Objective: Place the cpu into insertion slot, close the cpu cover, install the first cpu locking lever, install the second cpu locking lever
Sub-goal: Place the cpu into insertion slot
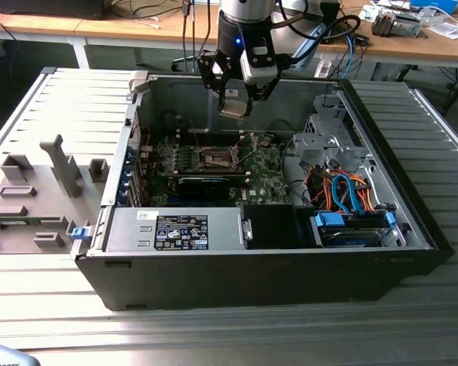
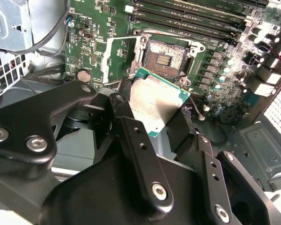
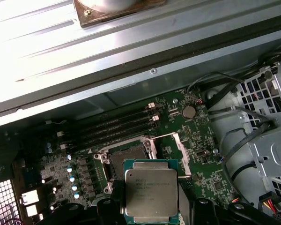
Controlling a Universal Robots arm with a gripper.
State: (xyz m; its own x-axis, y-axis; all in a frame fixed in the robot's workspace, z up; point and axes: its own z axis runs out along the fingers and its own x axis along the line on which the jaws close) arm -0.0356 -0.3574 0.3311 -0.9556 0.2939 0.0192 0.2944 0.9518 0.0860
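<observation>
Your gripper (image 2: 152, 112) clamped on the cpu (image 2: 155, 101) by its edges, held apart above the open insertion slot (image 2: 165, 57) of the motherboard (image 2: 91, 47), upper middle of the exterior view, over the open computer case (image 1: 252, 278).

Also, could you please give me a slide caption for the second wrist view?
Gripper holds the cpu above the motherboard, the insertion slot open and empty.

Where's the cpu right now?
In the exterior view the cpu hangs gripped in the claw above the motherboard, close to the empty socket and not yet seated in it.
</observation>
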